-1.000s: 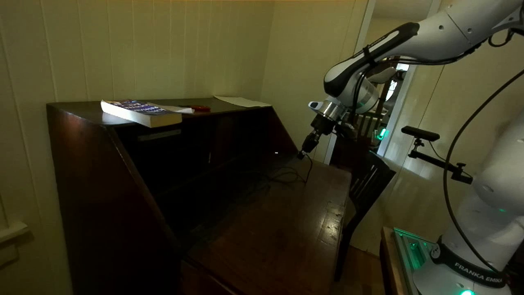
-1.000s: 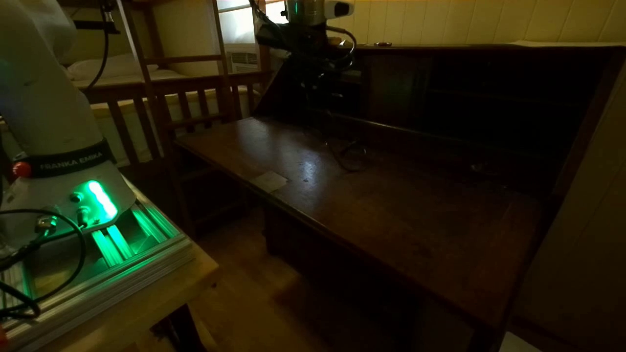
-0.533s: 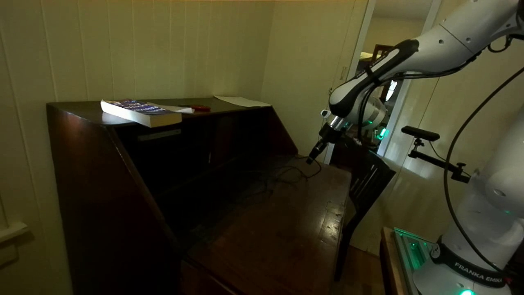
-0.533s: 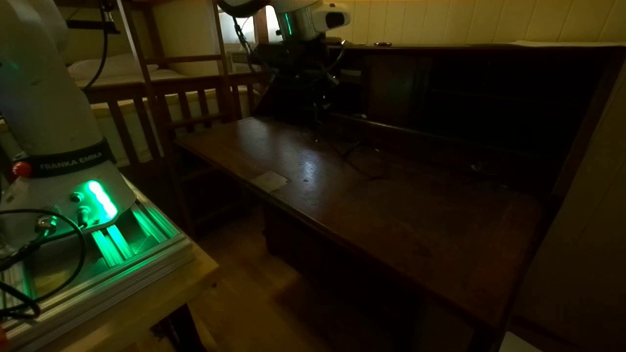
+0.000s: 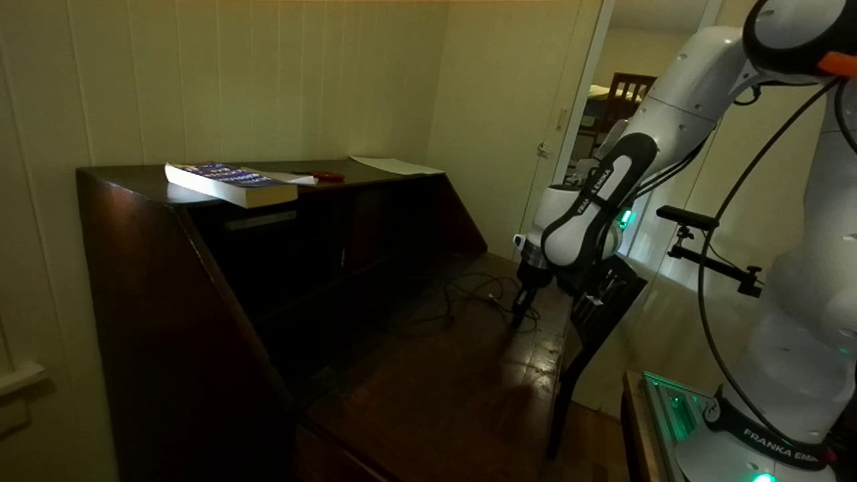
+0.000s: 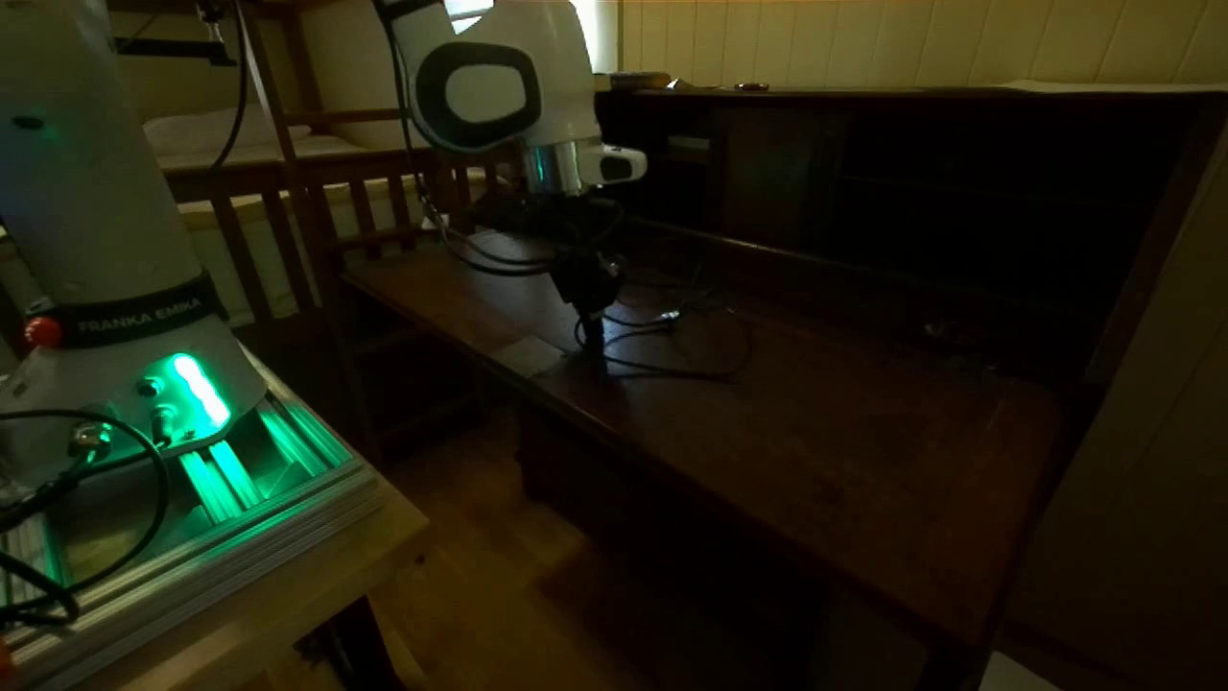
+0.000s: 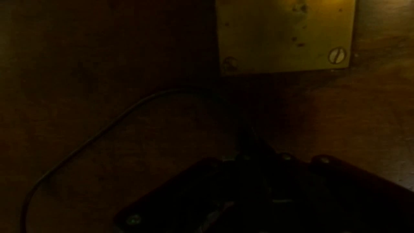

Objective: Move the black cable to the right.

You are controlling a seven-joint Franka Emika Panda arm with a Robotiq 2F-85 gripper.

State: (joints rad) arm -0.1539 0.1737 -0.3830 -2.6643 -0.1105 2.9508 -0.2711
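The black cable lies in loose loops on the dark desk top, seen in both exterior views [image 5: 447, 294] [image 6: 662, 369]. In the wrist view one strand of the cable [image 7: 77, 150] curves from the lower left up and round to the fingertips. My gripper [image 5: 515, 325] points down, with its tips at or just above the desk near the front edge. It also shows in an exterior view [image 6: 597, 370]. In the wrist view the gripper [image 7: 255, 140] is very dark; its fingers are close together where the cable meets them. The exact pinch point is hidden in shadow.
A brass plate [image 7: 284, 38] with screws is set in the desk top [image 6: 825, 461] beside the gripper. A dark chair [image 5: 606, 301] stands against the desk's front side. A book [image 5: 231, 184] and paper [image 5: 395, 166] lie on the upper shelf.
My gripper has moved down and across the desk toward its front edge, near the brass plate. The cable came with it, and its loops now spread closer to that edge.
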